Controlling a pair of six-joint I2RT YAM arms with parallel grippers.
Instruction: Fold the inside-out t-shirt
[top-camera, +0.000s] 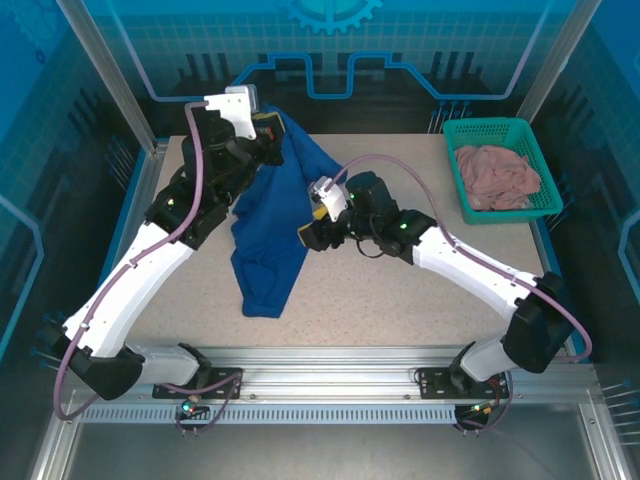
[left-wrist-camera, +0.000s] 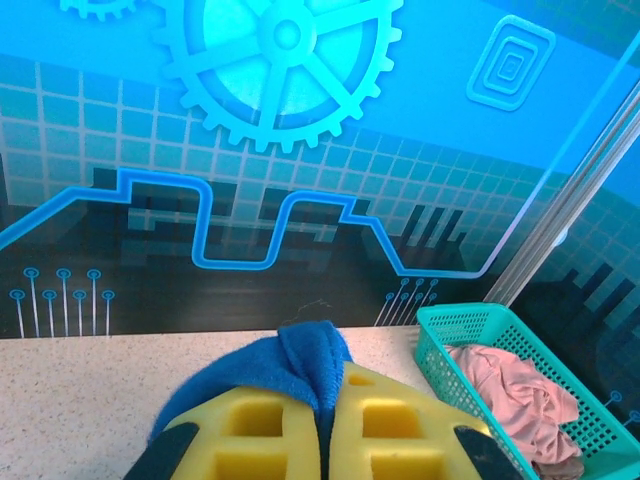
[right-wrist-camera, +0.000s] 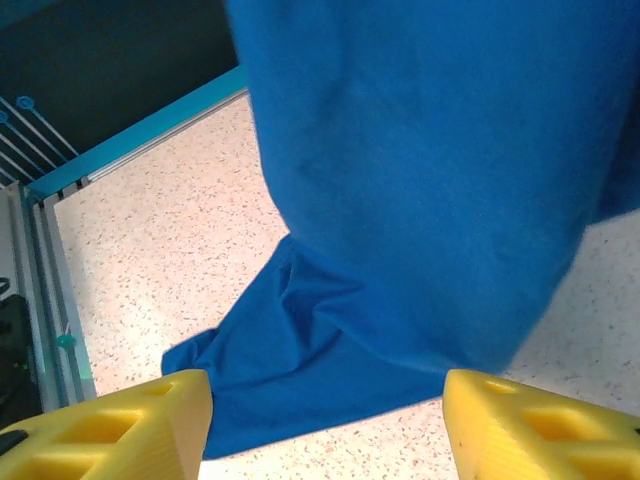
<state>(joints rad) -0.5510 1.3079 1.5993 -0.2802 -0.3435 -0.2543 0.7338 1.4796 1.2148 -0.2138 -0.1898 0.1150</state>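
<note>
Left tool (top-camera: 266, 128): clenching on a bunched edge of the shirt (top-camera: 272, 225), holding it up over the far left of the worktop (top-camera: 400, 290); blue cloth showing pinched between the yellow pads (left-wrist-camera: 250, 430) in the wrist view.
Shirt: hanging from that grip and draping down toward the near side, lower end lying crumpled on the worktop, left of centre.
Long axis: running far to near, slanting slightly left at the bottom.
Right tool (top-camera: 311, 223): standing released, jaws spread wide, gripping nothing, pointing left at the hanging cloth.
Key relation: shirt lying just left of the right tool, about mid-length, right edge nearest; cloth hanging beyond the open jaws rather than between them, judging by the wrist view.
Nearer arm: right, for the free lower half; left being occupied.
Next move, likely: calling for a short reach left to take the right edge and spread it.
Basket (top-camera: 485, 122): sitting at the far right, holding a pink cloth (top-camera: 497, 175), well apart.
</note>
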